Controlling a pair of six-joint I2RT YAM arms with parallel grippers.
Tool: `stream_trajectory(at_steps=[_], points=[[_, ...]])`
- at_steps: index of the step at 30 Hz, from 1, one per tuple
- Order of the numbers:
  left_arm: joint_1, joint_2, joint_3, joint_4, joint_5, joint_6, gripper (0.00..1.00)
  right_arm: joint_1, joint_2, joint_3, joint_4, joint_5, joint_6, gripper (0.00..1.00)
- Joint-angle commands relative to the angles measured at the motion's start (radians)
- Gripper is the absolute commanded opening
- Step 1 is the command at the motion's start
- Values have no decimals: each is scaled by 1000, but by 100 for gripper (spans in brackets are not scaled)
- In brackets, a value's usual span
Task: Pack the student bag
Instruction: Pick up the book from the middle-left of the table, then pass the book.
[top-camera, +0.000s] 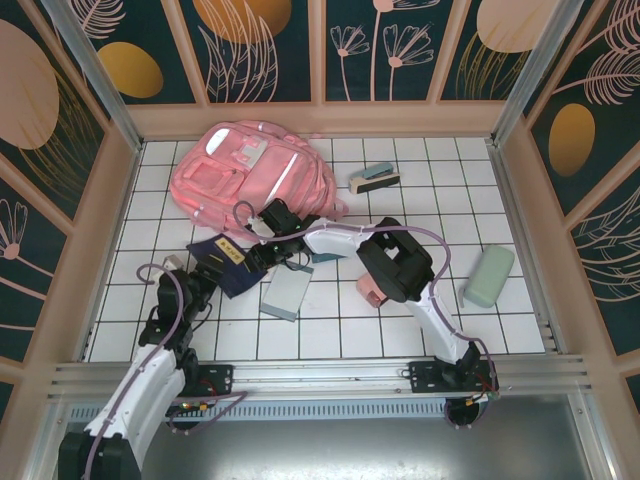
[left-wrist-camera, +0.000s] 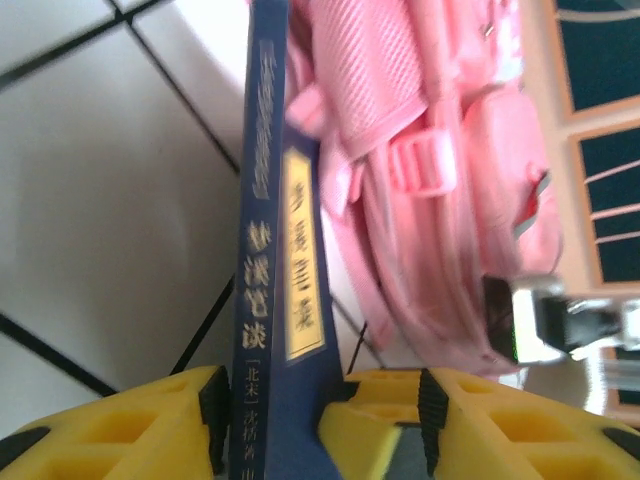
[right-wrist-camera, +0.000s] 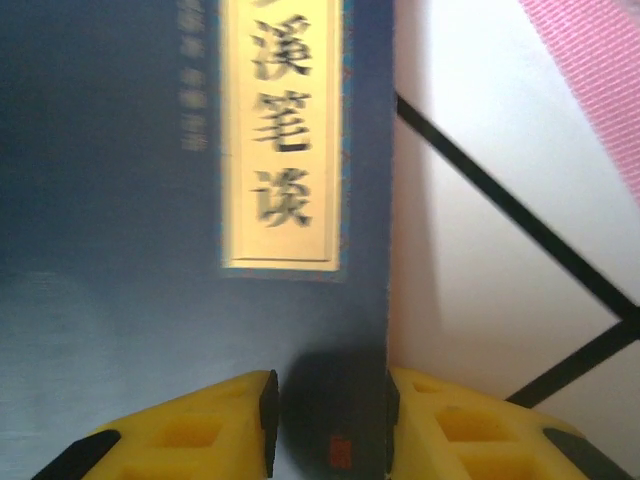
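White tiles, blurred book in left tool

Here's a white tiled tabletop with dark grout, boxed in by dark teal wall panels (orange discs, pale leaf sketches) in tan wooden frames, evenly lit.

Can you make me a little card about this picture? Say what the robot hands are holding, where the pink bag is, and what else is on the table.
left gripper: closing on the spine edge of the dark blue book with a yellow label
right gripper: shut on a corner of the same book
bag: large soft pink fabric backpack, lying at the back left of the white tiled table
book packed: not yet
other things: grey-blue box, pale green case, small pink box
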Motion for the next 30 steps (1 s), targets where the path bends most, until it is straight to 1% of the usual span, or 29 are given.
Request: stream_trajectory(at_steps=[1, 5, 8, 10, 15, 16, 18, 23, 26, 30], points=[[-11, 65, 11, 45, 67, 9, 53, 23, -11, -15, 12, -87, 16, 34], [-11, 160, 62, 0, 60, 54, 41, 23, -17, -24, 15, -79, 19, 35], [-11, 210, 98, -21, 71, 79, 25, 21, -27, -29, 16, -68, 20, 35], [-11, 203, 132, -54, 64, 92, 14, 15, -43, -40, 22, -52, 27, 38], [-11, 113, 233, -205, 13, 140, 2, -31, -135, -103, 80, -41, 87, 51], [-11, 96, 255, -228, 14, 152, 0, -43, -156, -117, 92, -43, 98, 53], [-11, 79, 294, -257, 35, 174, 0, -70, -209, -147, 115, -50, 121, 57], [-11, 89, 396, -240, 161, 213, 0, -155, -336, -224, 186, -109, 198, 63], [-11, 119, 444, -178, 251, 215, 0, -210, -408, -275, 241, -161, 254, 68], [-12, 179, 480, -39, 385, 180, 0, -276, -471, -322, 324, -261, 333, 74]])
